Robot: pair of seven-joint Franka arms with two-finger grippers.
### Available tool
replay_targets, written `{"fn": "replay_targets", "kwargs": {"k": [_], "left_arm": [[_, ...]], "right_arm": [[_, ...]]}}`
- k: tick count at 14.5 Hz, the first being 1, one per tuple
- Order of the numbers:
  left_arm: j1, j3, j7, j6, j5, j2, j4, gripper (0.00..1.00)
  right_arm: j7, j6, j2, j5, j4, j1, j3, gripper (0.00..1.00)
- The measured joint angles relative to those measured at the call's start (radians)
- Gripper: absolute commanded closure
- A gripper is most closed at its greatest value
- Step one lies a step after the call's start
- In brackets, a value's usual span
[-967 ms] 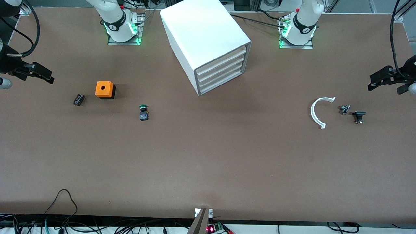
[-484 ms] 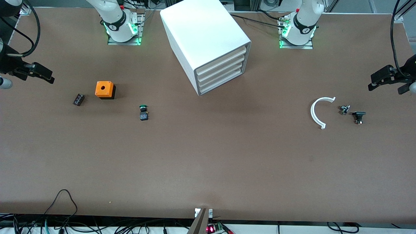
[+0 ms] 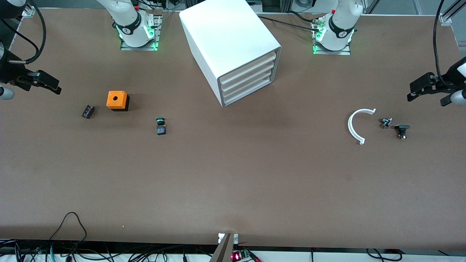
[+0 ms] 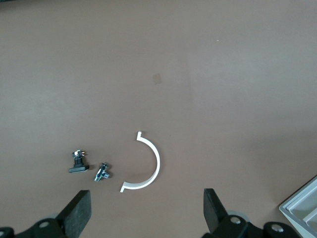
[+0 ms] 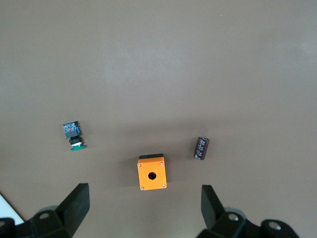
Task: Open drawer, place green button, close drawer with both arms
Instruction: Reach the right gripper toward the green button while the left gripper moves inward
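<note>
The white cabinet (image 3: pixel 233 43) stands between the arm bases with all four drawers shut; the lowest drawer (image 3: pixel 248 95) shows its cream front. The button (image 3: pixel 160 126), green cap on a black body, lies on the table nearer the front camera than the cabinet, toward the right arm's end; it also shows in the right wrist view (image 5: pixel 74 137). My right gripper (image 3: pixel 51 84) hangs open and empty at that end of the table, its fingers (image 5: pixel 77 204) wide apart. My left gripper (image 3: pixel 415 91) hangs open and empty at the left arm's end, fingers (image 4: pixel 79 213) wide apart.
An orange cube with a round hole (image 3: pixel 117 100) and a small dark-brown block (image 3: pixel 87 111) lie near the button. A white arc piece (image 3: pixel 355 125), a small metal part (image 3: pixel 386 122) and a small black part (image 3: pixel 402 131) lie toward the left arm's end.
My left gripper has shifted a little inward over the table, toward the cabinet. The right gripper has barely moved. Nothing on the table has moved.
</note>
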Motion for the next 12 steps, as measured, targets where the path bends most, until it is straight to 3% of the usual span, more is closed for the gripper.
{"fn": "replay_targets", "kwargs": {"k": [12], "left_arm": [[-0.037, -0.087, -0.007, -0.01, -0.027, 0.108, -0.028, 0.0]], "right_arm": [[-0.004, 0.058, 0.142, 0.013, -0.003, 0.115, 0.007, 0.0]]}}
